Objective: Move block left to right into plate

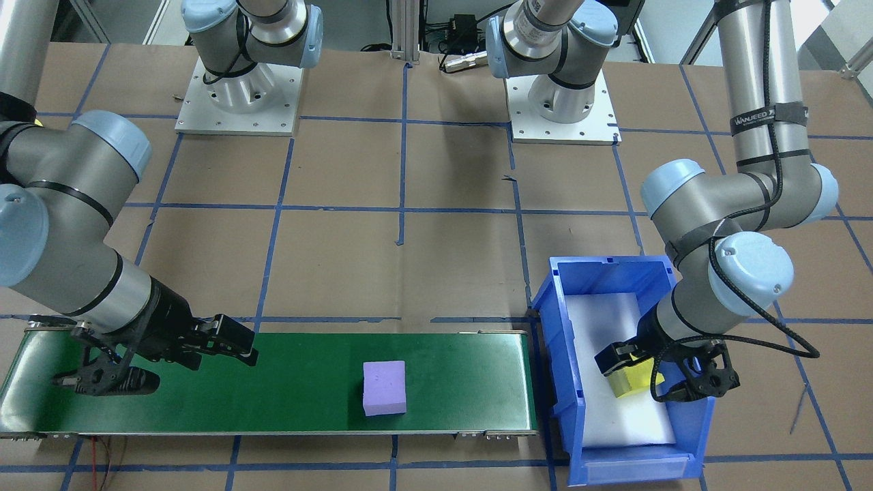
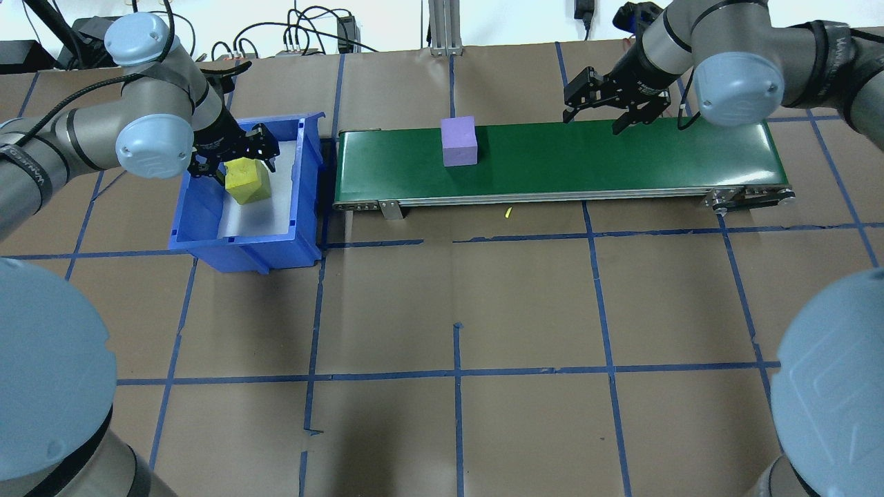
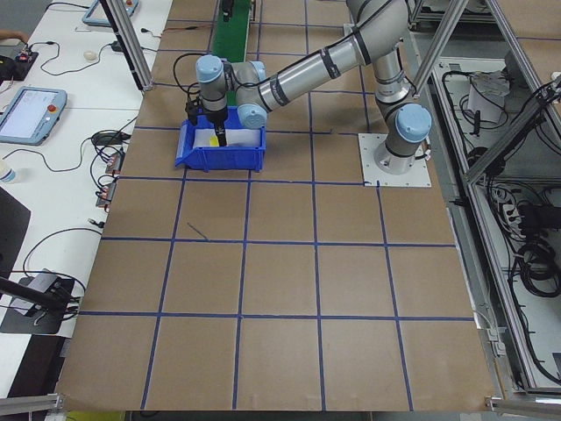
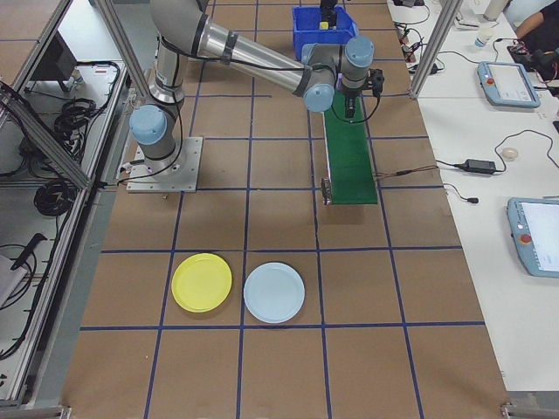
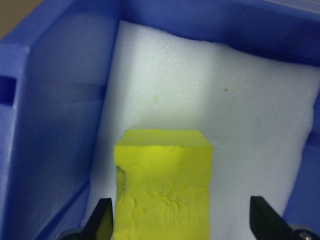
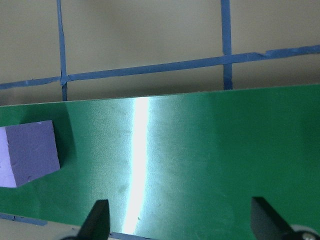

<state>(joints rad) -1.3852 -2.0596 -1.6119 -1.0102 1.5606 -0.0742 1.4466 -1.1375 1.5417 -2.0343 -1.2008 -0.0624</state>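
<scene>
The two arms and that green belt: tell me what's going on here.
The left gripper is down in the blue bin, open around a yellow block on the white foam. A purple block sits on the green belt by itself. The right gripper hangs open over the belt's other end, holding nothing. The yellow plate waits on the table, with no block in it.

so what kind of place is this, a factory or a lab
Most likely a robotics lab test cell, not a factory: a short green conveyor belt on a blue-taped cardboard tabletop, with handheld teach pendants and loose cables on side benches.
</scene>
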